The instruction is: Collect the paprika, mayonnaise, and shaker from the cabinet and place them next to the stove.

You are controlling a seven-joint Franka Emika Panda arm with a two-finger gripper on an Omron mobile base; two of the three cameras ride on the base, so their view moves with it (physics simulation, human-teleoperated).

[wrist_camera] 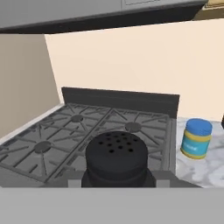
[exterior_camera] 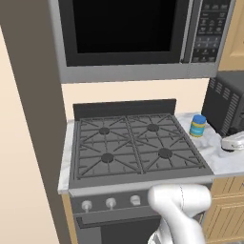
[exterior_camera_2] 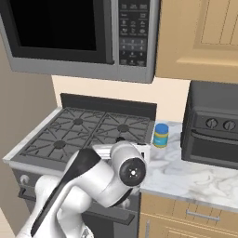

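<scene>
The black shaker (wrist_camera: pixel 116 155) sits right under the hand camera, its perforated top facing me. My gripper (wrist_camera: pixel 117 177) is shut on it, up in the air in front of the right part of the stove (wrist_camera: pixel 65 140). My white hand (exterior_camera: pixel 233 141) shows at the right edge of the left base view, over the counter. The mayonnaise (exterior_camera: pixel 198 125) (exterior_camera_2: pixel 161 135) (wrist_camera: pixel 196 138), blue-lidded with a yellow band, stands upright on the marble counter just right of the stove (exterior_camera: pixel 133 143) (exterior_camera_2: pixel 88 130), near the back wall. The paprika is out of view.
A black toaster oven (exterior_camera_2: pixel 214 130) (exterior_camera: pixel 228 107) stands on the counter right of the mayonnaise. The microwave (exterior_camera: pixel 128 33) (exterior_camera_2: pixel 79 32) hangs over the stove. A light wood wall cabinet (exterior_camera_2: pixel 204 37) is above the toaster oven. My elbow (exterior_camera_2: pixel 132 172) blocks the stove's front right corner.
</scene>
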